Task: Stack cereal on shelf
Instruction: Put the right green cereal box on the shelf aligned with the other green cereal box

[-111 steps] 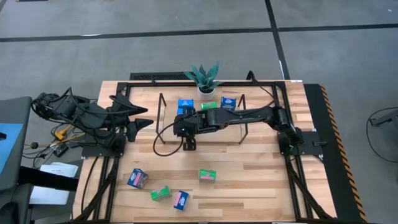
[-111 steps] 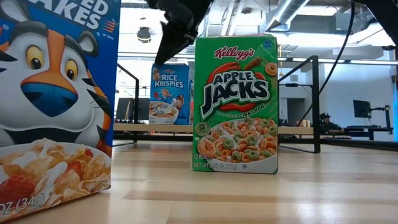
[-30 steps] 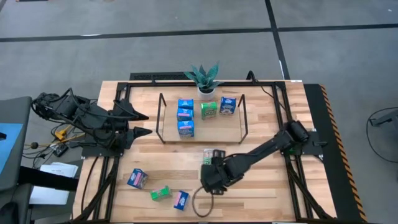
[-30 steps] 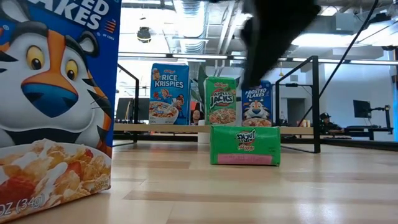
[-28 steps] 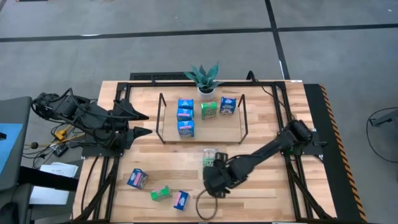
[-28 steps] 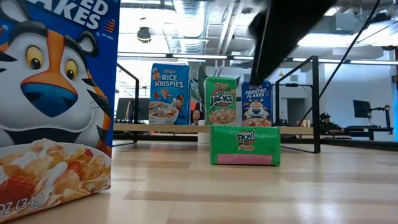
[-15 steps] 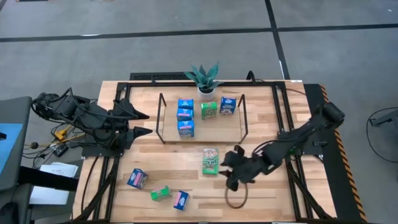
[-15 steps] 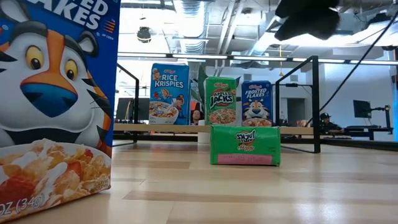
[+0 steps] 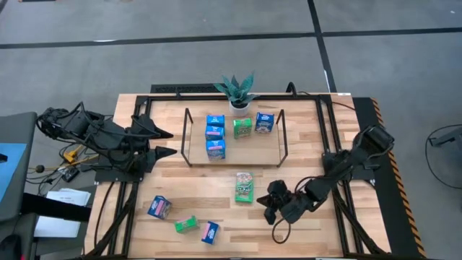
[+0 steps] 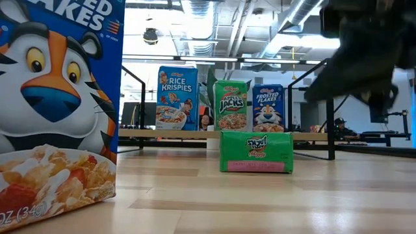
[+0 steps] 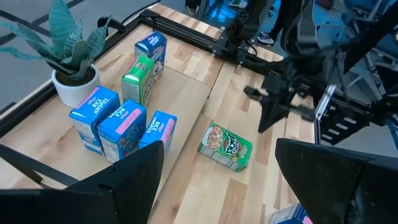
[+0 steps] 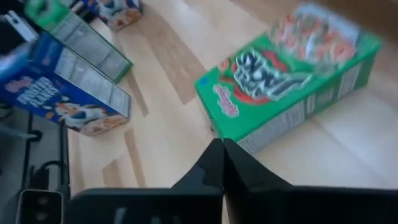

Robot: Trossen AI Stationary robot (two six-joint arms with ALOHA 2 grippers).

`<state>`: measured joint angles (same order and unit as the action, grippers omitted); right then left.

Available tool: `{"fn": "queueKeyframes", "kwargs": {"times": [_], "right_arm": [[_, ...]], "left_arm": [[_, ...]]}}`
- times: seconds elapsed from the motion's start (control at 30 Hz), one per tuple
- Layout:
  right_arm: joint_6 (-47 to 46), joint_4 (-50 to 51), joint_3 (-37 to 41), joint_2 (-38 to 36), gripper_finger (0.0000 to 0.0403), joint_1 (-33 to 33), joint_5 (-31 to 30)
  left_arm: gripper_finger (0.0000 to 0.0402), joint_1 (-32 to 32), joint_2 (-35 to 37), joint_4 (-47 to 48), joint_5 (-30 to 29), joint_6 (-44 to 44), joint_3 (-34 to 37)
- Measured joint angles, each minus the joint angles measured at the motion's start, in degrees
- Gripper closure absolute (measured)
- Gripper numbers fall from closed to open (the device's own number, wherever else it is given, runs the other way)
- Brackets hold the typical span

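Right claw (image 9: 271,204): pressed together, empty, beside the toppled green box (image 9: 245,187), which is lying flat on the surface (image 9: 303,144), probably awaiting regrasping for the shelf (image 9: 245,149).
Left claw (image 9: 167,142): spread, parked.

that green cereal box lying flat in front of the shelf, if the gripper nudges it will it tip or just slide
The green box lies on its broad face, so it will probably slide, not tip. The smooth wooden tabletop should offer little grip. Being small cardboard, it is likely light and dents if squeezed hard.

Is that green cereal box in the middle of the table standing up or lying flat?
Lying flat. The green box shows its printed front face upward from above, and sits low and wide at table level.
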<state>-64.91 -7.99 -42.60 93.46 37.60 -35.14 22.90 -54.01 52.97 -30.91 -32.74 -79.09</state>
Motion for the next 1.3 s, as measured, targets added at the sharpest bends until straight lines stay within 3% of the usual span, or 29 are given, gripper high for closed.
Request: {"fn": "queueKeyframes", "kwargs": {"times": [0.33, 0.67, 0.97, 1.3], "right_arm": [[-1.95, -15.41, 0.01, 11.17, 0.0388, -1.97, 0.49], [0.72, -16.19, -0.01, 8.40, 0.0394, -3.89, 0.37], [0.63, -11.21, -0.01, 7.09, 0.0397, -5.80, -0.89], [1.32, -8.83, -0.01, 7.10, 0.0386, -7.80, -0.96]], "left_arm": [[0.0102, 0.00, -0.60, -1.90, 1.98, -2.22, 1.35], [0.0102, 0.02, -0.75, -7.15, 4.09, -5.06, 9.23], [0.0102, 0.02, -0.74, -18.93, 5.21, -5.96, 18.87], [0.0110, 0.02, -0.75, -39.63, 7.98, -8.92, 33.86]]}}
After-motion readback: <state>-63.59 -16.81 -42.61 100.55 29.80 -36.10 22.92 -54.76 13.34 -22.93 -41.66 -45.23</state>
